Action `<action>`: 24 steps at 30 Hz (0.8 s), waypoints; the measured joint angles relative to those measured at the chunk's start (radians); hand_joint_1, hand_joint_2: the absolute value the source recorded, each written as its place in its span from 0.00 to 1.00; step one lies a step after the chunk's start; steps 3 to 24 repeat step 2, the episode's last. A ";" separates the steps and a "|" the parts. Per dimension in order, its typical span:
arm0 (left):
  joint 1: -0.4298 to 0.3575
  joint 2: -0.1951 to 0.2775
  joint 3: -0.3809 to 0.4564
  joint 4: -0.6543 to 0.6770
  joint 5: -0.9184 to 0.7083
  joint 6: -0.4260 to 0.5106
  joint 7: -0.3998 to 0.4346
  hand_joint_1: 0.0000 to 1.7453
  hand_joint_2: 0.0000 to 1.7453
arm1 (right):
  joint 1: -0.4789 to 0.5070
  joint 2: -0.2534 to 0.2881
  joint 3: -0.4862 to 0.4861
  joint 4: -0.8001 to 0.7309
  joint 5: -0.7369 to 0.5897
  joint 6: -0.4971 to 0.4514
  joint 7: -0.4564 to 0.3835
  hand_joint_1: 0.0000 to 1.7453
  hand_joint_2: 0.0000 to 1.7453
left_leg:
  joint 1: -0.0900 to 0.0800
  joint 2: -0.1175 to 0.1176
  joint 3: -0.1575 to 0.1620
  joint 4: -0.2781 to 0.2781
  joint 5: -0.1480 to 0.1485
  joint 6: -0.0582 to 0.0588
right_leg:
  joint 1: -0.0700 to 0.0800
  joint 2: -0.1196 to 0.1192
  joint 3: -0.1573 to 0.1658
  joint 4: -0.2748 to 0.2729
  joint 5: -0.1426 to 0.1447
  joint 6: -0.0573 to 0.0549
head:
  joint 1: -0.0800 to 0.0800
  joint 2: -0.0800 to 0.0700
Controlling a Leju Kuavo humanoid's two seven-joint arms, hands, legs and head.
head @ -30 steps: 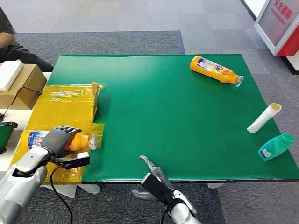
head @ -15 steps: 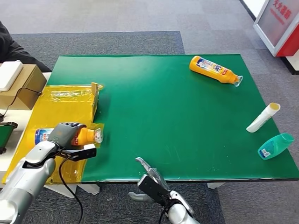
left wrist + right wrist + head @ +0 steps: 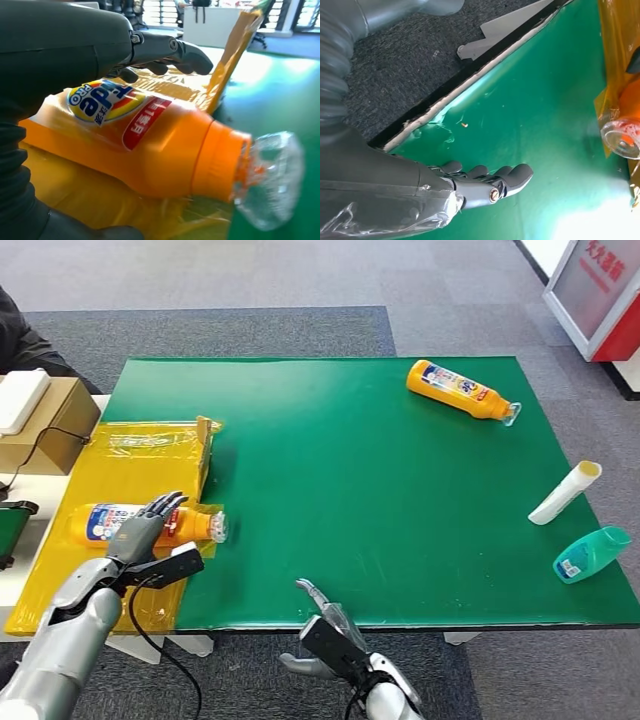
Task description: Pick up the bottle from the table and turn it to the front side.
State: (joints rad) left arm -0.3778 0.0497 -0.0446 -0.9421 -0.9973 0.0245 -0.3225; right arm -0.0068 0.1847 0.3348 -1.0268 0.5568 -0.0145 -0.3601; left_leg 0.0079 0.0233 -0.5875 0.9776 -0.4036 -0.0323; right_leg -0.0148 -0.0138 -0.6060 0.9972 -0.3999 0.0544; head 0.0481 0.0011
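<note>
Bottle (image 3: 143, 523): orange, lying on its side on the yellow sheet (image 3: 113, 465) at the worktop (image 3: 362, 470) edge, label showing, clear cap past the fingertips.
Left hand (image 3: 143, 532): fingers (image 3: 170, 50) spread wide above the body, thumb on the opposite side; nothing held.
Right hand (image 3: 328, 625): fingers straight and apart, empty, at the near edge.
Advice: close around the mid-body, not the slippery cap; lift clear before rotating.

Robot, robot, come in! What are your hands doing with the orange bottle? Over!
Left hand open, fingers spread above the orange bottle lying on yellow sheet. Right hand open, holds nothing. Nothing blocking.
</note>
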 joint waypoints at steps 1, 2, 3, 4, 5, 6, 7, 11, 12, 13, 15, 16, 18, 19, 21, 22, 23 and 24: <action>0.025 -0.001 0.007 -0.042 0.031 -0.015 -0.013 0.00 1.00 | 0.006 -0.001 -0.003 -0.009 0.000 -0.001 0.003 0.00 1.00 | 0.000 0.000 0.000 0.000 0.000 0.000 | 0.000 0.000 0.000 0.000 0.000 0.000 | 0.000 0.000; 0.036 -0.002 0.010 -0.061 0.046 -0.023 -0.020 0.00 1.00 | 0.008 -0.002 -0.005 -0.013 0.000 -0.001 0.004 0.00 1.00 | 0.000 0.000 0.000 0.000 0.000 0.000 | 0.000 0.000 0.000 0.000 0.000 0.000 | 0.000 0.000; 0.036 -0.002 0.010 -0.061 0.046 -0.023 -0.020 0.00 1.00 | 0.008 -0.002 -0.005 -0.013 0.000 -0.001 0.004 0.00 1.00 | 0.000 0.000 0.000 0.000 0.000 0.000 | 0.000 0.000 0.000 0.000 0.000 0.000 | 0.000 0.000; 0.036 -0.002 0.010 -0.061 0.046 -0.023 -0.020 0.00 1.00 | 0.008 -0.002 -0.005 -0.013 0.000 -0.001 0.004 0.00 1.00 | 0.000 0.000 0.000 0.000 0.000 0.000 | 0.000 0.000 0.000 0.000 0.000 0.000 | 0.000 0.000; 0.036 -0.002 0.010 -0.061 0.046 -0.023 -0.020 0.00 1.00 | 0.008 -0.002 -0.005 -0.013 0.000 -0.001 0.004 0.00 1.00 | 0.000 0.000 0.000 0.000 0.000 0.000 | 0.000 0.000 0.000 0.000 0.000 0.000 | 0.000 0.000; 0.036 -0.002 0.010 -0.061 0.046 -0.023 -0.020 0.00 1.00 | 0.008 -0.002 -0.005 -0.013 0.000 -0.001 0.004 0.00 1.00 | 0.000 0.000 0.000 0.000 0.000 0.000 | 0.000 0.000 0.000 0.000 0.000 0.000 | 0.000 0.000; 0.036 -0.002 0.010 -0.061 0.046 -0.023 -0.020 0.00 1.00 | 0.008 -0.002 -0.005 -0.013 0.000 -0.001 0.004 0.00 1.00 | 0.000 0.000 0.000 0.000 0.000 0.000 | 0.000 0.000 0.000 0.000 0.000 0.000 | 0.000 0.000; 0.036 -0.002 0.010 -0.061 0.046 -0.023 -0.020 0.00 1.00 | 0.008 -0.002 -0.005 -0.013 0.000 -0.001 0.004 0.00 1.00 | 0.000 0.000 0.000 0.000 0.000 0.000 | 0.000 0.000 0.000 0.000 0.000 0.000 | 0.000 0.000; 0.036 -0.002 0.010 -0.061 0.046 -0.023 -0.020 0.00 1.00 | 0.008 -0.002 -0.005 -0.013 0.000 -0.001 0.004 0.00 1.00 | 0.000 0.000 0.000 0.000 0.000 0.000 | 0.000 0.000 0.000 0.000 0.000 0.000 | 0.000 0.000; 0.036 -0.002 0.010 -0.061 0.046 -0.023 -0.020 0.00 1.00 | 0.008 -0.002 -0.005 -0.013 0.000 -0.001 0.004 0.00 1.00 | 0.000 0.000 0.000 0.000 0.000 0.000 | 0.000 0.000 0.000 0.000 0.000 0.000 | 0.000 0.000; 0.036 -0.002 0.010 -0.061 0.046 -0.023 -0.020 0.00 1.00 | 0.008 -0.002 -0.005 -0.013 0.000 -0.001 0.004 0.00 1.00 | 0.000 0.000 0.000 0.000 0.000 0.000 | 0.000 0.000 0.000 0.000 0.000 0.000 | 0.000 0.000; 0.036 -0.002 0.010 -0.061 0.046 -0.023 -0.020 0.00 1.00 | 0.008 -0.002 -0.005 -0.013 0.000 -0.001 0.004 0.00 1.00 | 0.000 0.000 0.000 0.000 0.000 0.000 | 0.000 0.000 0.000 0.000 0.000 0.000 | 0.000 0.000; 0.036 -0.002 0.010 -0.061 0.046 -0.023 -0.020 0.00 1.00 | 0.008 -0.002 -0.005 -0.013 0.000 -0.001 0.004 0.00 1.00 | 0.000 0.000 0.000 0.000 0.000 0.000 | 0.000 0.000 0.000 0.000 0.000 0.000 | 0.000 0.000; 0.036 -0.002 0.010 -0.061 0.046 -0.023 -0.020 0.00 1.00 | 0.008 -0.002 -0.005 -0.013 0.000 -0.001 0.004 0.00 1.00 | 0.000 0.000 0.000 0.000 0.000 0.000 | 0.000 0.000 0.000 0.000 0.000 0.000 | 0.000 0.000; 0.036 -0.002 0.010 -0.061 0.046 -0.023 -0.020 0.00 1.00 | 0.008 -0.002 -0.005 -0.013 0.000 -0.001 0.004 0.00 1.00 | 0.000 0.000 0.000 0.000 0.000 0.000 | 0.000 0.000 0.000 0.000 0.000 0.000 | 0.000 0.000; 0.036 -0.002 0.010 -0.061 0.046 -0.023 -0.020 0.00 1.00 | 0.008 -0.002 -0.005 -0.013 0.000 -0.001 0.004 0.00 1.00 | 0.000 0.000 0.000 0.000 0.000 0.000 | 0.000 0.000 0.000 0.000 0.000 0.000 | 0.000 0.000; 0.036 -0.002 0.010 -0.061 0.046 -0.023 -0.020 0.00 1.00 | 0.008 -0.002 -0.005 -0.013 0.000 -0.001 0.004 0.00 1.00 | 0.000 0.000 0.000 0.000 0.000 0.000 | 0.000 0.000 0.000 0.000 0.000 0.000 | 0.000 0.000; 0.036 -0.002 0.010 -0.061 0.046 -0.023 -0.020 0.00 1.00 | 0.008 -0.002 -0.005 -0.013 0.000 -0.001 0.004 0.00 1.00 | 0.000 0.000 0.000 0.000 0.000 0.000 | 0.000 0.000 0.000 0.000 0.000 0.000 | 0.000 0.000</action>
